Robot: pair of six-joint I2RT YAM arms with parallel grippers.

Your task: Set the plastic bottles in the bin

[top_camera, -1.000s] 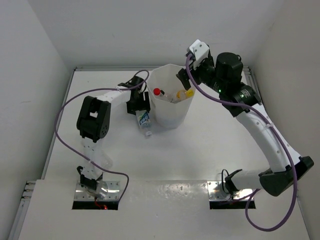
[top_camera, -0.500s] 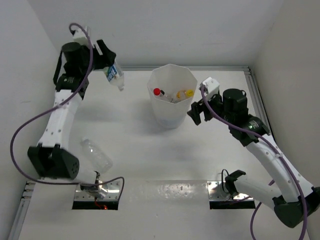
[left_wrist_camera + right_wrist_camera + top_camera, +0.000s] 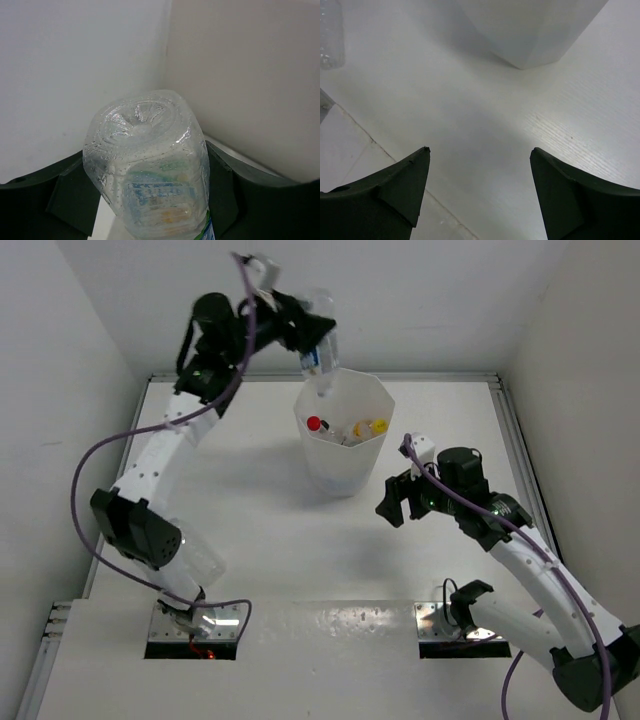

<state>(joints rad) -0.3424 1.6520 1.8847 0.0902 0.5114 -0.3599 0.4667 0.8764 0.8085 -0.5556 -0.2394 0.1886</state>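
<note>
Nearest our bases, one plain bottle lies on the table, well apart from the bin and not yet collected. Our right gripper hangs low over bare table just beside the bin's base, jaws spread wide and holding nothing. Inside the bin we see bottles, with a red cap and a yellow cap showing. Farthest off, our left gripper clamps a labelled bottle cap-down above the far rim. We judge the task mostly done, with this drop and the plain bottle left.
</note>
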